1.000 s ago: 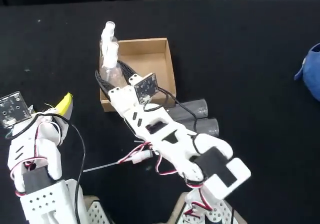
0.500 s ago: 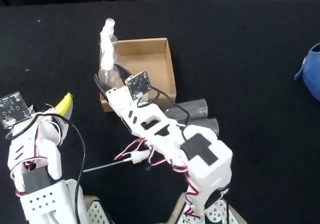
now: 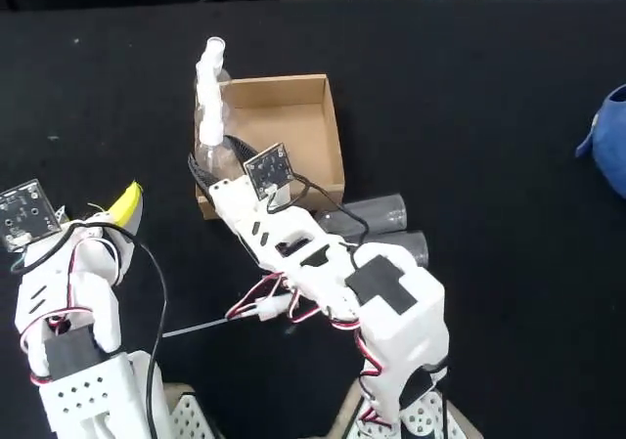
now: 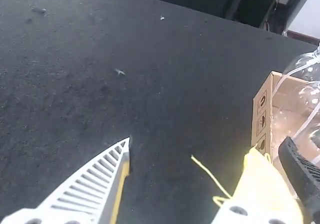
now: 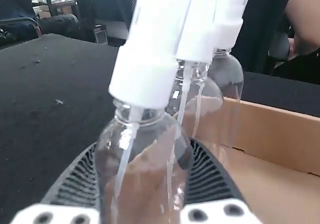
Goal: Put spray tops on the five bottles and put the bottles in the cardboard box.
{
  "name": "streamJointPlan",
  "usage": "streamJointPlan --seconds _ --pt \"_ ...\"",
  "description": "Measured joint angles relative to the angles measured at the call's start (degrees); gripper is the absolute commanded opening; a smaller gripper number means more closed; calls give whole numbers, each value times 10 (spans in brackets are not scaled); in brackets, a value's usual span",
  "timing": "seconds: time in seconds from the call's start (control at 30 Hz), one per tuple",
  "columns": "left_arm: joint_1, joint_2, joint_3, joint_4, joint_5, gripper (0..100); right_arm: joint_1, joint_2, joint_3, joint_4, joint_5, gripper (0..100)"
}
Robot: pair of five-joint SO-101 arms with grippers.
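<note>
- Open black table (image 3: pixel 469 87) runs past the far side of the cardboard box (image 3: pixel 293 131). It also stretches out to a blue object (image 3: pixel 608 151) at the table's edge, well apart from the box.
- Left gripper (image 4: pixel 189 151) hangs over bare table near the box, jaws spread, nothing between them.
- Right gripper (image 5: pixel 142 194) is clamped round a clear bottle (image 5: pixel 145 144) with a white spray top (image 5: pixel 150 59), at the box wall nearest the left arm.
- Two more topped bottles (image 5: pixel 225 74) stand just behind it at that wall. I cannot tell if they are inside the box.
- Two grey tubes (image 3: pixel 377 214) lie on their sides just beside the box, partly under the right arm.
</note>
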Motion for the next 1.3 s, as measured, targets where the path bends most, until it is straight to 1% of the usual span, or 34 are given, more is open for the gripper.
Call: streamJointPlan --seconds 0.47,0.67,0.83,1.13,1.2,1.3 --pt "0 0 0 -2 0 238 0 0 0 0 0 16" --pt "0 0 0 -2 0 238 0 0 0 0 0 140" --pt "0 0 0 -2 0 238 0 0 0 0 0 126" --pt "0 0 0 -2 0 238 -8 0 4 0 4 132" --pt "0 0 0 -2 0 238 -6 0 4 0 4 153" --pt "0 0 0 -2 0 238 -8 0 5 0 4 220"
